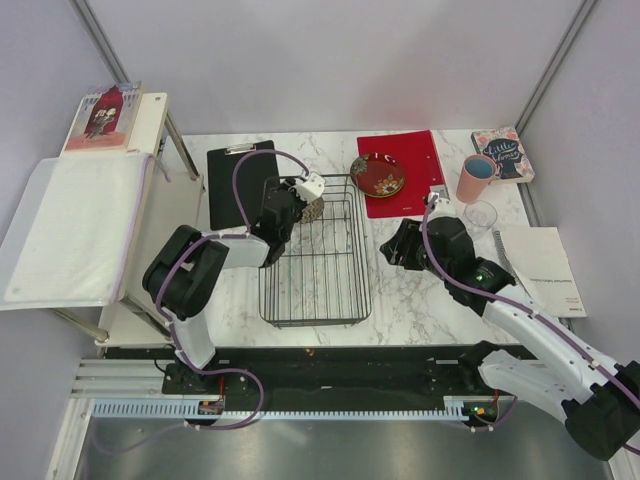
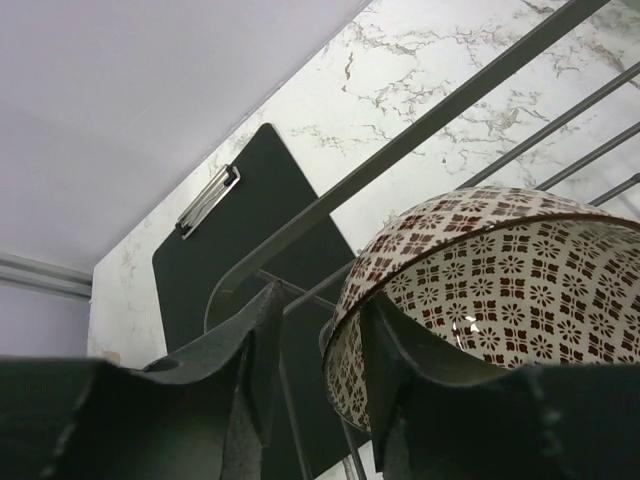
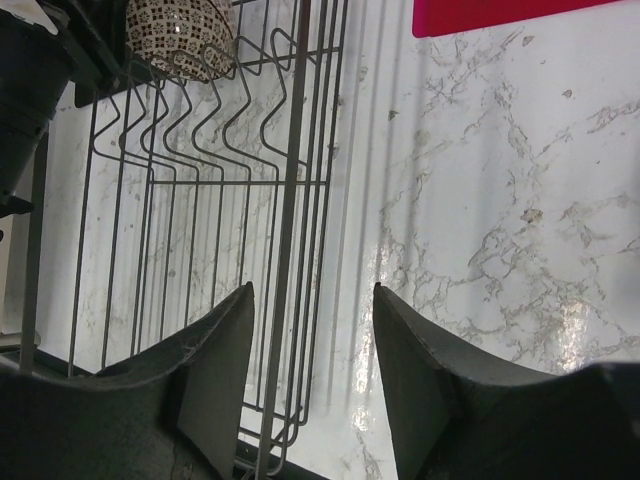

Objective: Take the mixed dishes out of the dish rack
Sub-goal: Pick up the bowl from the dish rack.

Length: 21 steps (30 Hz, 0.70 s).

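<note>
Left gripper [image 2: 318, 305]: sitting with its jaws spread over the rim of the beige mesh-patterned ceramic bowl [image 2: 500, 270]. One finger is reaching inside and the other is hanging outside, with a gap showing on the outer side, so it isn't squeezing it.
Right gripper [image 3: 312, 295]: hanging about half open with nothing between the fingers, hovering just off the right side of the rectangular black wire dish rack [image 1: 315, 323], over the white marble table [image 1: 420, 300].
Bowl: leaning in the far-left corner of the rack, and it's looking like the only dish in there.
Dark red patterned plate [image 1: 378, 175]: lying just past the rack's far-right corner, on the edge of a flat red mat [image 1: 410, 195].
Pink cup with blue inside [image 1: 476, 180]: standing upright well to the right of the rack.
Small clear glass [image 1: 481, 215]: standing just nearside of the cup, also well right of the rack.
Flat black clipboard [image 1: 238, 190]: lying right beside the rack's far-left corner.
</note>
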Motion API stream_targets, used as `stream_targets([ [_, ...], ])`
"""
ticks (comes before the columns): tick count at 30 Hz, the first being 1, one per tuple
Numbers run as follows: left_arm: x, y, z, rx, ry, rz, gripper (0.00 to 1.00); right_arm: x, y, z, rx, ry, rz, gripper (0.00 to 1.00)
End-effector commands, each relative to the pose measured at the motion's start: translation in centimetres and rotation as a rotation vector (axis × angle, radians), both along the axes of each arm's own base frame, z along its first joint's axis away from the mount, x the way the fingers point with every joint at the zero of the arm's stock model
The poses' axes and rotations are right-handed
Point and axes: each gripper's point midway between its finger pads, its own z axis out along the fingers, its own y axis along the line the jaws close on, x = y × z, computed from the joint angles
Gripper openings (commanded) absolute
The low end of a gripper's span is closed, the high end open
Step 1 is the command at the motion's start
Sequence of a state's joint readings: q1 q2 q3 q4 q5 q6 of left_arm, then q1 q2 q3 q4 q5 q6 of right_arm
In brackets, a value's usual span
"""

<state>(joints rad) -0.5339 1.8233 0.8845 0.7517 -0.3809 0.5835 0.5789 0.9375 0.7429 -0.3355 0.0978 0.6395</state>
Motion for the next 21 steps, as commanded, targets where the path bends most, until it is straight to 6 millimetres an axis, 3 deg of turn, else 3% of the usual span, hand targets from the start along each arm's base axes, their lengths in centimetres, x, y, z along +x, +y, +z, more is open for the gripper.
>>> stream_targets([
  [1,0.3,0.1,3.4,-0.049,-0.124,0.002,0.36,0.3,0.6,0.2,0.024,-0.026,0.013,0.58],
  [6,0.0,0.1,4.3,-0.066,-0.141,-0.004,0.27,0.4,1.0,-0.5,0.025,0.000,0.023,0.58],
  [8,-0.1,0.1,5.2,-0.078,-0.158,-0.009,0.02,0.4,1.2,-0.7,0.032,0.011,0.026,0.58],
  [11,-0.6,-0.2,5.7,-0.112,-0.160,-0.028,0.02,0.5,1.4,-0.8,0.041,0.014,0.024,0.58],
  [21,-3.3,-1.9,11.0,-0.277,-0.240,-0.127,0.02,0.6,2.1,-1.7,0.068,0.052,0.026,0.57],
])
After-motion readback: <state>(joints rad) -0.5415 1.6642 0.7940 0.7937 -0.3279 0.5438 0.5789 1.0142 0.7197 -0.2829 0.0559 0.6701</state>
